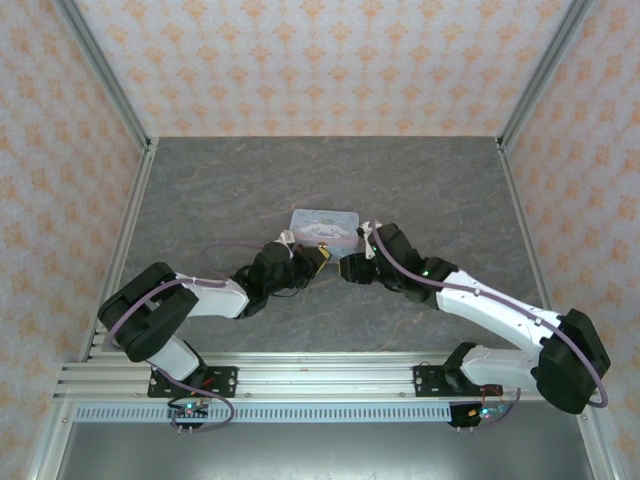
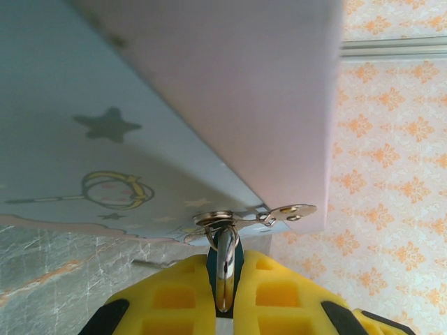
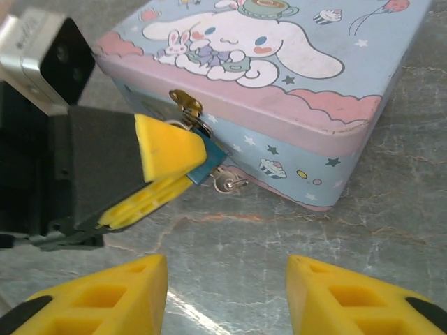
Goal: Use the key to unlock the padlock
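Grey marbled tabletop (image 1: 220,190); pale walls (image 1: 320,60), orange floral print, three sides; aluminium corner posts (image 1: 105,75); even light.

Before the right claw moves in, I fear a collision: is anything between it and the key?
Nothing visible. Bare table lies between the right claw and the key; the left claw grips the padlock just beside it.

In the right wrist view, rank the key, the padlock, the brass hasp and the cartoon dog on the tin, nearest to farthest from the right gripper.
From the right gripper:
1. key, straight ahead, low.
2. padlock, just behind the key, slightly left.
3. brass hasp, farther back, left.
4. cartoon dog, atop the tin, farthest.
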